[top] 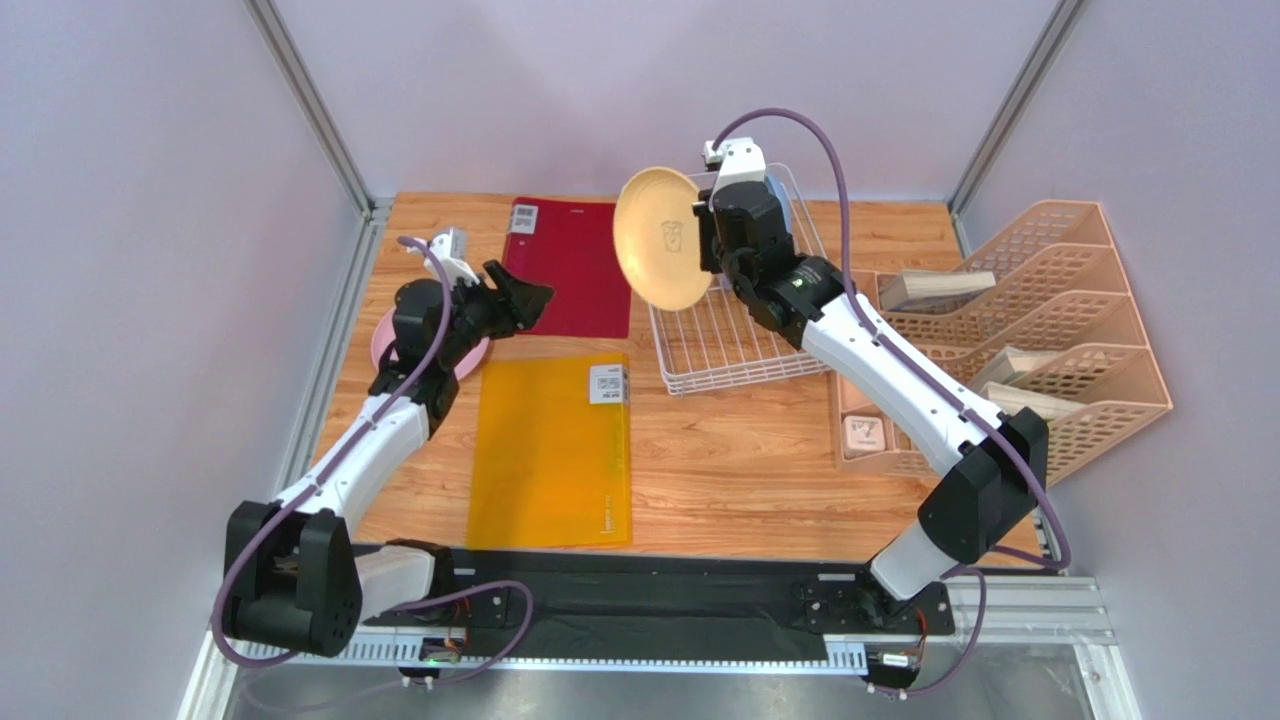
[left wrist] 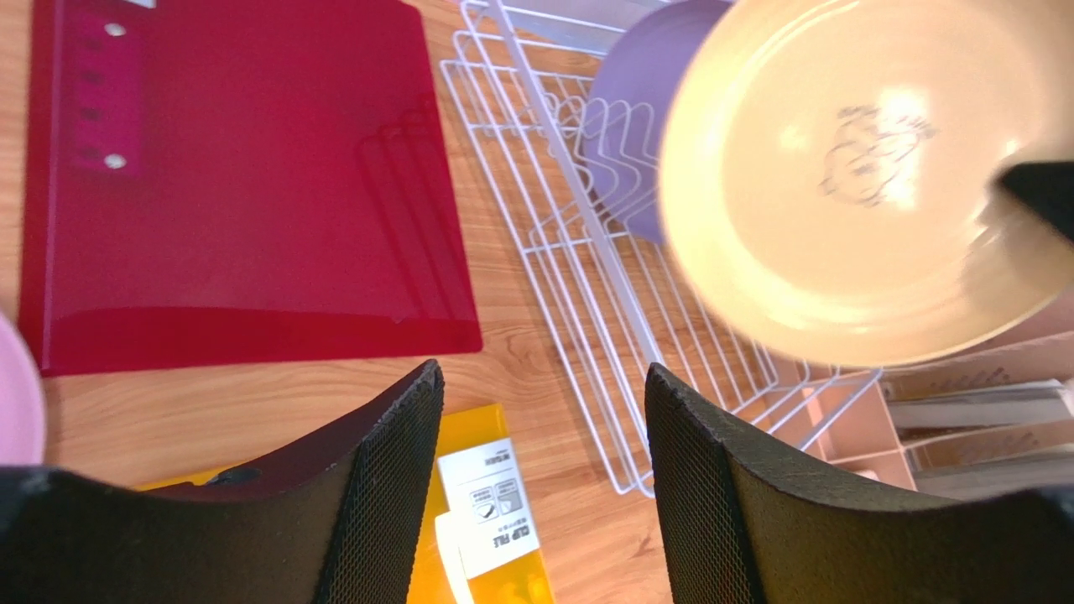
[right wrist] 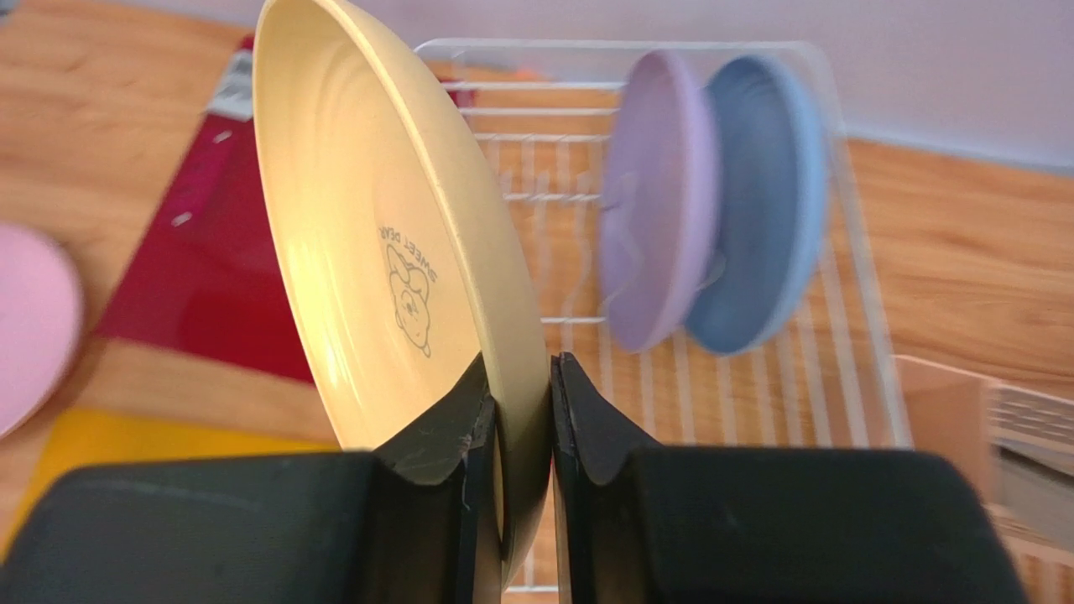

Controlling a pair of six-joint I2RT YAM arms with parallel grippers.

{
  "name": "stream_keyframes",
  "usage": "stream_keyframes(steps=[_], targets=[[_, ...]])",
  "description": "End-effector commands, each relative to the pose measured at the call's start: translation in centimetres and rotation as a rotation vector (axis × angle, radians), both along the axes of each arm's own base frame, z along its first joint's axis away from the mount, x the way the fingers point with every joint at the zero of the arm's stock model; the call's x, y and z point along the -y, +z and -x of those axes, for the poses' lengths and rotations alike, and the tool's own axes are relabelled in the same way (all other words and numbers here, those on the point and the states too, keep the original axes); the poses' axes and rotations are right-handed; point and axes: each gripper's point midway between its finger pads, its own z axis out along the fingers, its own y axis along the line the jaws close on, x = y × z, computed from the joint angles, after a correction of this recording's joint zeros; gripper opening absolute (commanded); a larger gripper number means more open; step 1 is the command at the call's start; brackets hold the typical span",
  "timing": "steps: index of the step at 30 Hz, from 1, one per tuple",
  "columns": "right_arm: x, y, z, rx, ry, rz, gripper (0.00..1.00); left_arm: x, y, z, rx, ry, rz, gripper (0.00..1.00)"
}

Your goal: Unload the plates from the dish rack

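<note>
Above the left edge of the dish rack [top: 736,353], at about twelve o'clock on the table [top: 721,465], the right claw [top: 703,225] has its two fingers pinched nearly together on the rim of the cream plate [top: 658,237]. The plate stands on edge in that grip, lifted clear of the wires, its hollow face with the small bear print turned toward nine o'clock. The right arm rises from its base at five o'clock, bends at the elbow by the peach file organiser [top: 1067,330] at three o'clock, and slopes up and across to the rack, the wrist bent over at the top.

At the far end of the rack the lavender plate [right wrist: 656,201] and the blue plate [right wrist: 769,201] stand on edge close together, lavender on the nine o'clock side.

The left arm reaches from its base at seven o'clock toward ten o'clock, forearm well above the table. Its claw [top: 523,308] points toward three o'clock, at the rack, with the jaws wide apart and nothing between them. It hangs near where the red folder [top: 579,270] meets the yellow folder [top: 549,450]. The pink plate [right wrist: 32,327] lies flat on the table at ten o'clock, partly under the left wrist.
</note>
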Motion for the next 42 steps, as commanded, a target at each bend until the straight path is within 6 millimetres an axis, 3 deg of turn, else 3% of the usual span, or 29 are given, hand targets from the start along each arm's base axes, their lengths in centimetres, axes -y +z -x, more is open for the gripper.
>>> stream_keyframes(steps=[1, 3, 11, 20, 23, 24, 25, 27, 28, 29, 30, 32, 34, 37, 42], targets=[[-4.7, 0.0, 2.8, -0.107, 0.259, -0.273, 0.0, 1.8, 3.3, -0.9, 0.113, -0.082, 0.055, 0.66], [-5.4, -1.1, 3.6, -0.149, 0.298, -0.317, 0.0, 2.0, 3.4, -1.1, 0.124, -0.089, 0.065, 0.66], [-7.8, -1.7, 5.3, -0.197, 0.419, -0.449, 0.0, 2.5, 2.0, -1.9, 0.122, -0.091, 0.105, 0.65], [-8.4, -1.8, 5.7, -0.21, 0.476, -0.508, 0.0, 3.3, 0.2, -2.1, 0.086, -0.094, 0.101, 0.6], [-8.3, -2.1, 5.5, -0.217, 0.478, -0.52, 0.0, 3.3, -0.2, -2.2, 0.078, -0.094, 0.093, 0.32], [-8.1, -2.4, 5.3, -0.224, 0.469, -0.521, 0.0, 3.3, -0.4, -2.2, 0.074, -0.094, 0.093, 0.08], [-8.1, -2.5, 5.3, -0.225, 0.471, -0.522, 0.0, 3.3, -0.5, -2.2, 0.069, -0.092, 0.092, 0.0], [-8.1, -2.6, 5.2, -0.229, 0.472, -0.522, 0.02, 3.3, -0.7, -2.2, 0.063, -0.091, 0.088, 0.0], [-8.1, -2.9, 5.1, -0.232, 0.473, -0.517, 0.06, 3.2, -0.8, -2.3, 0.062, -0.089, 0.079, 0.0], [-7.9, -2.9, 4.9, -0.227, 0.468, -0.513, 0.2, 3.1, -0.9, -2.3, 0.059, -0.082, 0.071, 0.0], [-7.9, -3.0, 4.9, -0.225, 0.469, -0.506, 0.26, 2.8, -0.9, -2.3, 0.06, -0.067, 0.059, 0.0], [-7.7, -3.0, 4.6, -0.22, 0.46, -0.495, 0.66, 2.2, -1.3, -2.2, 0.054, -0.041, 0.032, 0.0], [-6.9, -3.1, 4.1, -0.216, 0.427, -0.471, 0.87, 0.9, -1.5, -2.1, 0.037, 0.029, -0.002, 0.0], [-5.0, -3.8, 3.0, -0.205, 0.347, -0.419, 0.93, -1.7, -1.3, -1.9, 0.022, 0.143, -0.096, 0.0], [-1.9, -3.7, 1.8, -0.188, 0.272, -0.412, 0.93, -6.1, -0.1, -1.1, 0.006, 0.279, -0.172, 0.0]])
